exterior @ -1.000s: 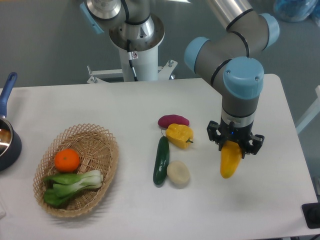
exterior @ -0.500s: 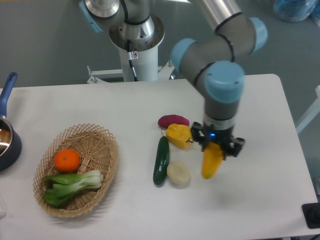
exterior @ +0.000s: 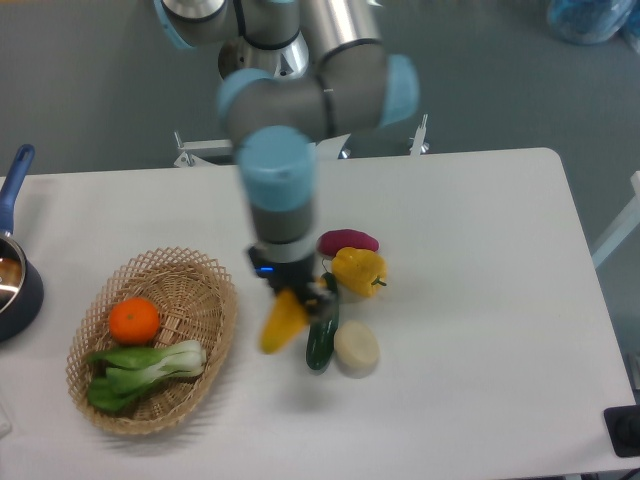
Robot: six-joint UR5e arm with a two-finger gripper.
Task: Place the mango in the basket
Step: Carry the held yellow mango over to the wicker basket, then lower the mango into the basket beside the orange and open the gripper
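Just right of the basket I have the gripper hanging in the air, its fingers pinching the upper end of the mango, which dangles yellow and tilted, its lower tip leaning toward the basket's right rim while clear of the wicker; the picture is motion-blurred here, so I cannot make out the finger edges sharply. Inside the basket I see the orange on the left side and the bok choy lying across the nearer half, its pale stalk end pointing toward the right rim. Right of the basket, beyond the mango, the cucumber lies roughly upright in the frame, partly hidden by the gripper at its top, with the pale round vegetable touching its lower right side. Farther right of the basket and a bit higher sit the yellow bell pepper and, just behind it, the purple sweet potato. Left of the basket, at the table edge, the dark blue pot shows only partly, its handle pointing up and away
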